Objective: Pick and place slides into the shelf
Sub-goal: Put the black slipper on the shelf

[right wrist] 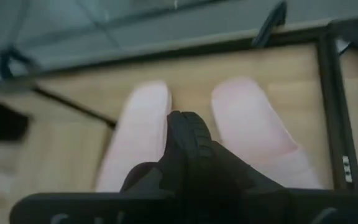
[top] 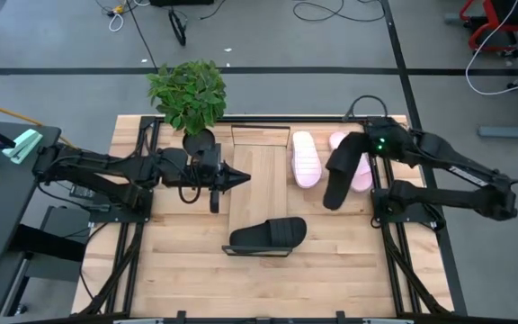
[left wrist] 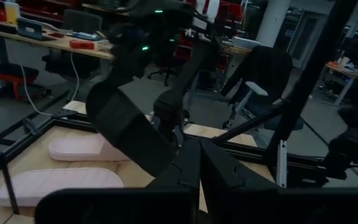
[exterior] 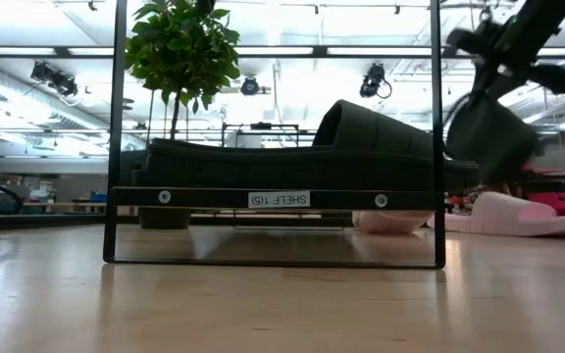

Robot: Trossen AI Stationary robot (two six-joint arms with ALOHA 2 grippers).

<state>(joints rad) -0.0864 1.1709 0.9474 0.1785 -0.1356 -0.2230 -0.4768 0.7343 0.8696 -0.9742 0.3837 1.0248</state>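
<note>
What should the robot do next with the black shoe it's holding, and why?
Probably carry it sideways toward the shelf. The right gripper holds a black slide hanging above the two pink slides, while the other black slide already lies across the shelf's near end. The left gripper waits over the shelf.

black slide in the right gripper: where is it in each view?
High: black slide hangs from the right gripper, right of centre.
Low: upper right, off the table.
Left wrist: centre-left.
Right wrist: bottom centre.
Shared landmark: the pink slides lying below it.
</note>
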